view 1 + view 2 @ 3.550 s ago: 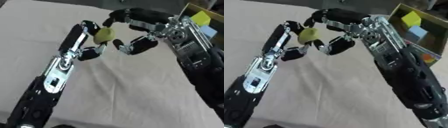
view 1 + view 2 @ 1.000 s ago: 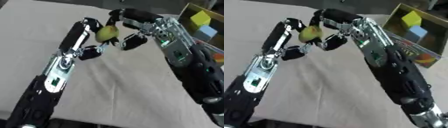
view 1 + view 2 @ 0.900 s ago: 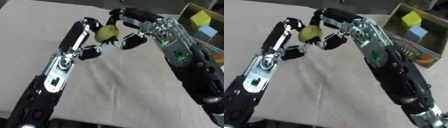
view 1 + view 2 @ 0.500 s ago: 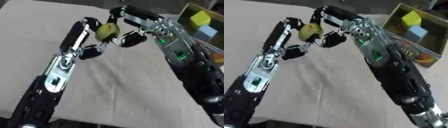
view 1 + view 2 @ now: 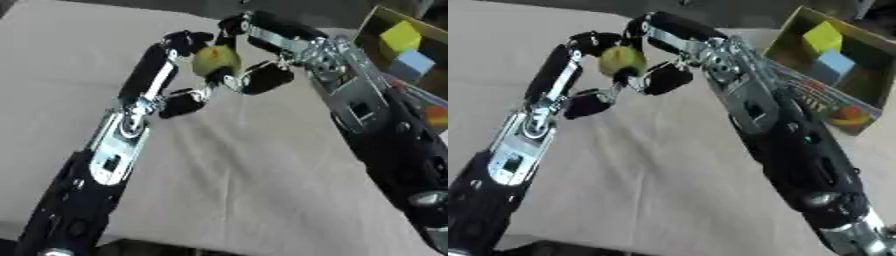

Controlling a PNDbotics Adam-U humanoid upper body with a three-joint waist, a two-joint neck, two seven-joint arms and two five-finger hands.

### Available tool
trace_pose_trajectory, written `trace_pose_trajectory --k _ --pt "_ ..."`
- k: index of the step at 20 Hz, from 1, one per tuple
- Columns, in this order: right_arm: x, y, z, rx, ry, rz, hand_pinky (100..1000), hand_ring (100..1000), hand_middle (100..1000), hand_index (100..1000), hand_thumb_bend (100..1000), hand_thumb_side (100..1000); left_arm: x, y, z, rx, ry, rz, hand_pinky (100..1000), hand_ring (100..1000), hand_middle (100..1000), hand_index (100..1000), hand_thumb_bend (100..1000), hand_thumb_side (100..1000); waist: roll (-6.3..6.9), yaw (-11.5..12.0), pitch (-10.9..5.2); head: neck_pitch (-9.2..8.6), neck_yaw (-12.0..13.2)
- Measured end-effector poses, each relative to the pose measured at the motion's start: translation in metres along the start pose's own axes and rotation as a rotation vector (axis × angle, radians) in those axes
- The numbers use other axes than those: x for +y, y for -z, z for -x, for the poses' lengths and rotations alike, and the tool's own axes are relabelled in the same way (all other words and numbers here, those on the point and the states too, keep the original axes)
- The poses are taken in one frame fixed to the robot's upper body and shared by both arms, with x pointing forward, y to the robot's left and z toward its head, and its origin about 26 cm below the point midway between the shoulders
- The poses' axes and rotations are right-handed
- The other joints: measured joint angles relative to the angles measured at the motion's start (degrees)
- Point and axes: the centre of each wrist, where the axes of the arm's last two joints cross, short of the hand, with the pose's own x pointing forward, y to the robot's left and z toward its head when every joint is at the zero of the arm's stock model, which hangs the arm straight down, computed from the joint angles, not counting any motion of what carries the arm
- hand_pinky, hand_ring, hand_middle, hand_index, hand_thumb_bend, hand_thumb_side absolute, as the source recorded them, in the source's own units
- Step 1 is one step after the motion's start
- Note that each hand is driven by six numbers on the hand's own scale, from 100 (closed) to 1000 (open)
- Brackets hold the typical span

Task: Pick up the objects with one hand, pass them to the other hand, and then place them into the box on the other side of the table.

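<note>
1. We noted the task's thing, a small round yellow-green fruit [image 5: 216, 59] with a reddish fleck on its face, up off the table [image 5: 245, 165] at the far middle of the scene, caught between the two hands.
2. The left hand [image 5: 179, 70] reached up from the lower left; its fingers [image 5: 188, 39] were curled over the fruit's upper left, and its thumb [image 5: 181, 104] stood below and left of the fruit. We took this hand as grasping the fruit.
3. The right hand [image 5: 667, 45] came in from the right; its fingers [image 5: 645, 27] arched over the fruit's top and right, and a dark fingertip lay just beside the fruit on its lower right. We logged it as closed about the fruit too, though exact contact was hard to read.
4. The table was covered in a pale beige cloth, slightly wrinkled.
5. At the far right corner we saw an open box [image 5: 794, 33], olive inside, with printed pictures on its near wall.
6. Inside lay a yellow cube [image 5: 824, 35], and touching it on the near side a light blue block [image 5: 834, 65].
</note>
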Motion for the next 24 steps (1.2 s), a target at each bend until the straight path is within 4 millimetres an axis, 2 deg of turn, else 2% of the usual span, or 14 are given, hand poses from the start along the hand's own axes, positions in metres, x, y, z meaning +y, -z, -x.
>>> trace_pose_trajectory --k 7,12,17,24 --pt "-0.003 -0.004 0.001 0.014 0.019 0.018 974 976 395 513 100 228 0.000 0.000 0.000 0.029 0.025 -0.025 729 709 670 849 534 415 0.33 0.0 0.02 0.00 -0.2" --pt "-0.017 -0.013 0.002 0.031 0.058 0.082 997 982 398 520 100 298 0.000 -0.003 0.004 0.052 0.029 -0.025 728 703 660 843 488 449 0.51 0.0 0.04 0.00 -0.6" --pt "-0.052 -0.044 0.015 0.113 0.131 0.233 1000 1000 401 526 100 375 0.007 -0.020 0.025 0.127 0.039 -0.031 725 692 648 832 438 480 0.98 0.3 0.04 -0.02 -2.1" --pt "-0.088 -0.100 0.065 0.390 0.196 0.435 1000 1000 403 529 100 368 0.035 -0.044 0.051 0.230 0.052 -0.116 715 674 627 823 398 496 1.59 0.3 0.09 -0.24 -3.8"
